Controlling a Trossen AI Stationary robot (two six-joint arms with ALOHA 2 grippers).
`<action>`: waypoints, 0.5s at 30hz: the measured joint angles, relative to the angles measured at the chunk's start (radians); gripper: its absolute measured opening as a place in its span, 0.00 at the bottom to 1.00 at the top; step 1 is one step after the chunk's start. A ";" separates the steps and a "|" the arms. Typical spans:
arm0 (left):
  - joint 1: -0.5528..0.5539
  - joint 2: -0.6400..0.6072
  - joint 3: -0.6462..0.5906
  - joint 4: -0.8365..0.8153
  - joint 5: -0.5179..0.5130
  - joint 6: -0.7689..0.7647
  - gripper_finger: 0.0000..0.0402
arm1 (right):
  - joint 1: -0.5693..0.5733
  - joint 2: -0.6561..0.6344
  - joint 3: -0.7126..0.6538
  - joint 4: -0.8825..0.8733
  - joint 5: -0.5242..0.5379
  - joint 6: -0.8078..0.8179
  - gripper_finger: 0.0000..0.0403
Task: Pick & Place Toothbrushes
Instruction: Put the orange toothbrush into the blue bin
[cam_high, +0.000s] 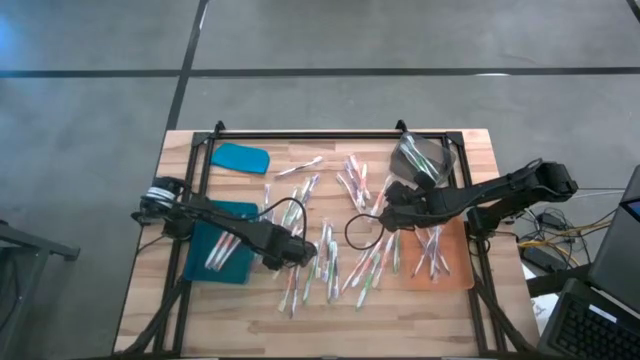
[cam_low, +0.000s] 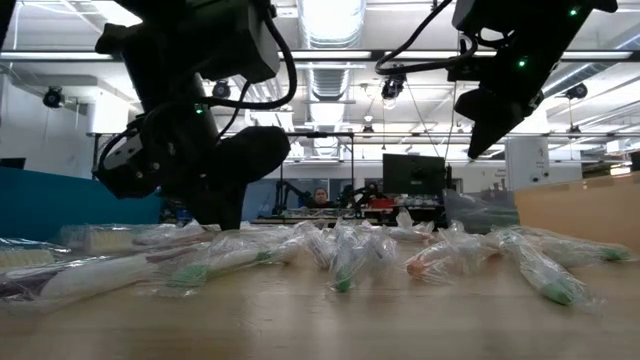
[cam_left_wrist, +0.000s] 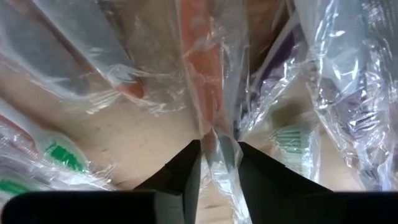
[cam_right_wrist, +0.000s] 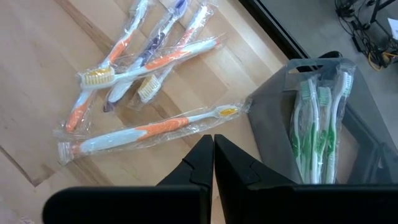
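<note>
Several toothbrushes in clear wrappers (cam_high: 340, 255) lie scattered over the middle of the wooden table (cam_high: 300, 320). My left gripper (cam_high: 308, 250) is down among them. In the left wrist view it (cam_left_wrist: 219, 171) is closing on a wrapped toothbrush with an orange-red handle (cam_left_wrist: 202, 56). My right gripper (cam_high: 385, 215) hangs shut above the table's right half, holding nothing. Its wrist view shows the fingers (cam_right_wrist: 213, 155) closed together over wrapped orange-and-white toothbrushes (cam_right_wrist: 143, 130). My left gripper is closing on the clear wrapper of the orange-red toothbrush (cam_left_wrist: 217, 146) with its two fingers, one on each long side. The fingers slant down from above and lie across the brush. The brush lies low among the others on the table; the handle runs on beyond the fingertips.
A blue tray (cam_high: 200, 268) holding a few toothbrushes sits at the left, with a blue lid (cam_high: 240, 158) behind it. An orange tray (cam_high: 455, 272) lies at the right. A grey tray (cam_right_wrist: 280, 99) with green toothbrushes (cam_right_wrist: 317, 124) stands at the far right. A black cable loop (cam_high: 358, 232) hangs mid-table.
</note>
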 joint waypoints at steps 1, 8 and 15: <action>0.000 0.000 0.000 0.000 -0.002 0.005 0.24 | 0.000 0.000 0.000 0.000 0.000 0.000 0.02; 0.000 0.000 0.000 0.001 -0.011 0.007 0.13 | 0.000 0.000 0.000 0.000 0.000 0.000 0.02; 0.000 0.000 0.001 0.001 -0.015 0.007 0.09 | 0.000 0.000 0.000 0.000 0.000 0.000 0.02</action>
